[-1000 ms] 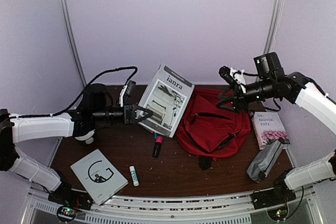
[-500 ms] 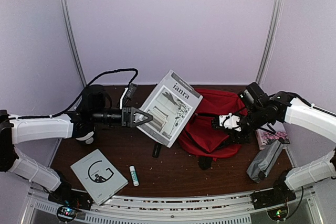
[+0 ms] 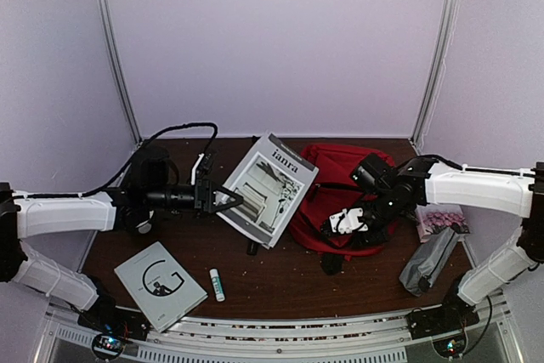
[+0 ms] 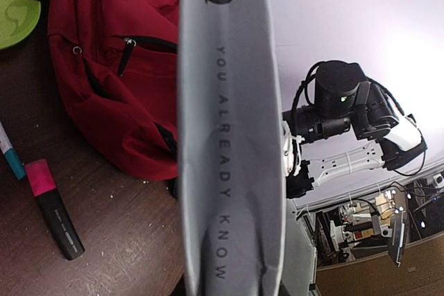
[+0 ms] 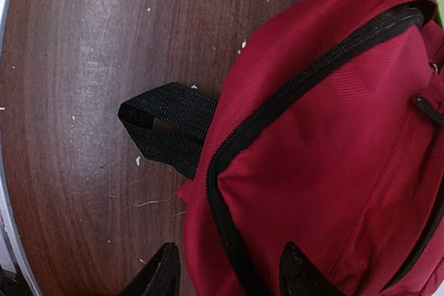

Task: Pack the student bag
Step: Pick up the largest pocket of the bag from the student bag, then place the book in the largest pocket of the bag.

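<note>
The student bag, a red backpack with black zippers, lies on the brown table right of centre. My right gripper hovers low over its near edge. In the right wrist view that gripper is open, its dark fingertips either side of the bag's black main zipper and holding nothing. My left gripper is shut on the near corner of a grey magazine titled "ianra", held tilted in the air just left of the bag. The magazine's edge fills the left wrist view and hides the fingers.
A black strap sticks out from the bag onto the table. A pink-and-black marker lies under the magazine. A grey book and a glue stick lie near left. A flowered book and a grey pouch lie at right.
My right arm has swung down from above the bag's far side to its near edge, jaws opening wider. The left gripper has lowered the magazine slightly.
</note>
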Available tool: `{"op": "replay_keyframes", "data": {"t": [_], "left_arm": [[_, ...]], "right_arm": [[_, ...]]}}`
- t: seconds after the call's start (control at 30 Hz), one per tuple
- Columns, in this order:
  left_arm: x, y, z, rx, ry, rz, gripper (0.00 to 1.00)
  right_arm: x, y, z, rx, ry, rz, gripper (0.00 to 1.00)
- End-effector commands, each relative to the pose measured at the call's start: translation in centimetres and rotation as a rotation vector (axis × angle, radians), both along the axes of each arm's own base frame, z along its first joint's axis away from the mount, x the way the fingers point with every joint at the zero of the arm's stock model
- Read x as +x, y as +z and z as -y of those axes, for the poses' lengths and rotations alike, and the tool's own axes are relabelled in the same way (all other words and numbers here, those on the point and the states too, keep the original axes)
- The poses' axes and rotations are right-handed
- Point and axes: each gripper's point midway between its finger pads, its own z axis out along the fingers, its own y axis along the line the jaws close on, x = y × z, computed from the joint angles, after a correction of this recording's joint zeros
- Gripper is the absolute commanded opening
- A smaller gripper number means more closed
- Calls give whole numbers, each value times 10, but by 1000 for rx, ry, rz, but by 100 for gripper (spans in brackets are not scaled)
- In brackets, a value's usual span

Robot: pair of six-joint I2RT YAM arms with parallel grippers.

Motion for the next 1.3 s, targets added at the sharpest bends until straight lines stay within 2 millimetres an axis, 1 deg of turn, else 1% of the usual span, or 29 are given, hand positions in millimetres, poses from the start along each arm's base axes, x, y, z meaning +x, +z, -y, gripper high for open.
{"op": "replay_keyframes", "data": {"t": [0.0, 0.07, 0.1, 0.13, 0.2, 0.27, 0.3, 0.47, 0.57, 0.63, 0.7, 0.8, 0.87, 1.0, 1.07, 1.17, 1.27], "left_arm": [[-5, 11, -3, -26, 4, 7, 19], [-6, 11, -4, -24, 2, 6, 19], [-6, 11, -4, -23, 2, 5, 19], [-7, 11, -3, -23, -1, 3, 19], [-7, 5, -4, -4, -2, -4, 18], [-7, -5, -5, 45, -4, -7, 18], [-8, -7, -5, 52, -10, -5, 18], [-20, -19, -1, 47, -72, -37, 17], [-36, -16, 6, 27, -154, -41, 17], [-49, -12, 9, 16, -212, -44, 17], [-65, -13, 8, 28, -264, -61, 17], [-87, -15, 8, 50, -332, -71, 15], [-94, -18, 12, 54, -360, -101, 15], [-93, -31, 27, 54, -373, -159, 14], [-89, -39, 37, 38, -373, -184, 14], [-78, -39, 49, -27, -354, -225, 14], [-67, -28, 62, -144, -344, -268, 14]], "right_arm": [[19, -7, -5, -67, -4, 53, 48], [27, -11, -6, -78, -19, 70, 44], [30, -12, -7, -76, -33, 78, 39], [36, -9, -10, -52, -67, 77, 31], [42, 6, -18, 32, -121, 31, 16], [52, 28, -23, 111, -179, 17, 2], [56, 36, -21, 139, -206, 20, 0], [75, 86, -15, 320, -346, 50, 0], [88, 111, -10, 424, -452, 73, 0], [96, 122, -7, 473, -512, 86, 0], [101, 133, -6, 511, -551, 88, 0], [104, 143, -8, 552, -581, 89, 0], [103, 147, -9, 571, -578, 90, 0], [102, 153, -4, 614, -594, 134, 0], [100, 156, 0, 631, -594, 160, 0], [92, 155, 2, 643, -583, 161, 0], [79, 146, 0, 633, -524, 125, 0]]}}
